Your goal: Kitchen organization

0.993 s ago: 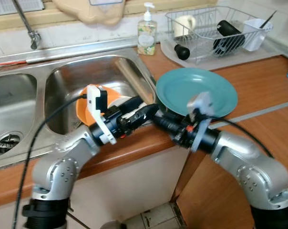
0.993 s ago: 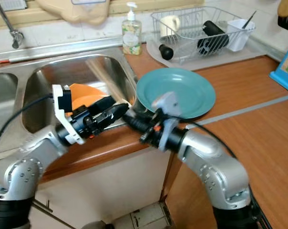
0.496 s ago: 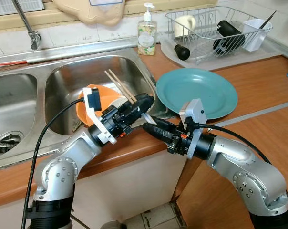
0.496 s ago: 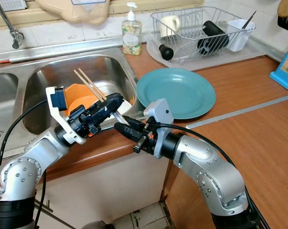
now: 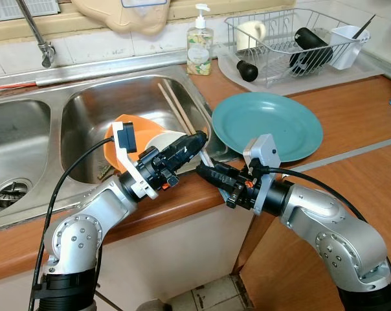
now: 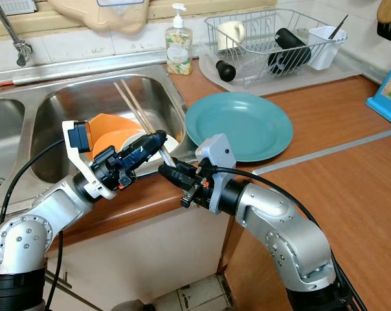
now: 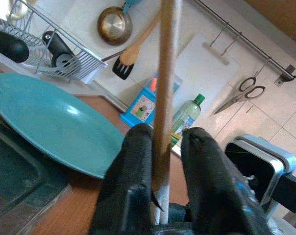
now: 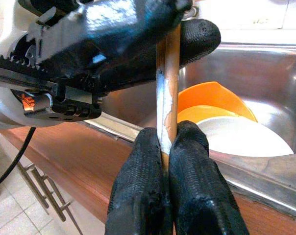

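Soap bottle (image 5: 199, 43) upright behind the sink. Scissors (image 7: 241, 93) hanging from a wall rail (image 7: 246, 41). Copper pan (image 7: 114, 24) and white cutting board (image 7: 199, 73) against the tiles.

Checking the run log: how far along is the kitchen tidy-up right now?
Done: a mug and dark utensils already sit in the dish rack. In hand: the right gripper pinches the wooden chopsticks at the sink's front edge, far ends angled over the basin. Left: the chopsticks are not yet put away, the orange bowl and white dish sit in the sink, and the teal plate lies on the counter.
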Robot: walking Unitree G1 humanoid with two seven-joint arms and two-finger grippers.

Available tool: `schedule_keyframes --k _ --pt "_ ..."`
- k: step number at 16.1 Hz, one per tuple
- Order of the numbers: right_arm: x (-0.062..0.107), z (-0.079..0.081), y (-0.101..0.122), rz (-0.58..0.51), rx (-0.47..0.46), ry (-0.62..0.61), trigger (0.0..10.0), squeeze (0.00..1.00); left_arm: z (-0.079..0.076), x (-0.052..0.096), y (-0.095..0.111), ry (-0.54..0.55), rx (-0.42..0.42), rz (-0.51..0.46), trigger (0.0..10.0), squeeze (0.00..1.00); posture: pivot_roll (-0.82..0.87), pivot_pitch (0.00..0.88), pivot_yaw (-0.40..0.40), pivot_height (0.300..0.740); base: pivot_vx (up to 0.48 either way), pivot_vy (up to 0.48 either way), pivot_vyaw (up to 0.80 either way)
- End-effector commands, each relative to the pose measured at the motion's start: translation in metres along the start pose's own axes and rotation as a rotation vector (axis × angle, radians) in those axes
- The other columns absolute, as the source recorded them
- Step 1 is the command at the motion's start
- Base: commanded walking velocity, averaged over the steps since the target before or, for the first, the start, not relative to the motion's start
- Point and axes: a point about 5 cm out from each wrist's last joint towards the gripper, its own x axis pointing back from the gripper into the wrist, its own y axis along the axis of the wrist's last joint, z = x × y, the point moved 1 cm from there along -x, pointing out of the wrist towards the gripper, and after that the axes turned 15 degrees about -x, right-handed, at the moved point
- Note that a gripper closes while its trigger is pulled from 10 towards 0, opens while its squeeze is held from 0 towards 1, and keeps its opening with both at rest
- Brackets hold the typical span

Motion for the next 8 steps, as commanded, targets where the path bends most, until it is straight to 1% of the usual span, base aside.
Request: schedule_keyframes --k 1,2,3,4,5,6,7,8 --pt "-0.0023 -0.0004 0.0039 -0.002 0.021 0.0 0.4 0.0 -0.0027 0.0006 0.0013 -0.009 -0.001 0.005 0.0 0.0 -0.06 0.0 0.077 0.74 0.0 0.0 0.0" --pt "-0.0023 -0.0003 0.004 0.0 0.022 0.001 0.4 0.0 -0.0028 0.0006 0.0014 -0.01 0.0 0.005 0.0 0.0 -0.06 0.0 0.077 0.74 0.0 0.0 0.0" --pt "-0.0024 -0.0001 0.0038 0.004 0.024 0.003 1.6 0.0 -0.0027 0.0009 0.0012 -0.009 0.0 0.006 0.0 0.0 -0.06 0.0 0.076 0.74 0.0 0.0 0.0" --pt "-0.0023 0.0 0.0038 0.007 0.026 0.004 2.0 0.0 -0.0026 0.001 0.0012 -0.009 0.001 0.006 0.0 0.0 -0.06 0.0 0.076 0.74 0.0 0.0 0.0" --pt "-0.0023 0.0001 0.0036 0.013 0.03 0.006 4.3 0.0 -0.0022 0.0011 0.001 -0.005 0.0 0.007 0.0 0.0 -0.06 0.0 0.074 0.74 0.0 0.0 0.0" --pt "-0.0023 0.0 0.0035 0.019 0.038 0.005 9.8 0.0 -0.0015 0.0013 0.0007 0.001 -0.004 0.009 0.0 0.0 -0.06 0.0 0.074 0.74 0.0 0.0 0.0" --pt "-0.0025 -0.0004 0.0033 0.024 0.044 0.001 10.0 0.0 -0.0008 0.0018 0.0007 0.009 -0.008 0.009 0.0 0.0 -0.06 0.0 0.073 0.74 0.0 0.0 0.0" --pt "-0.003 -0.0008 0.0029 0.029 0.039 -0.001 10.0 0.19 0.0 0.0024 0.0009 0.019 -0.012 0.007 0.0 0.0 -0.06 0.0 0.072 0.74 0.0 0.0 0.0"
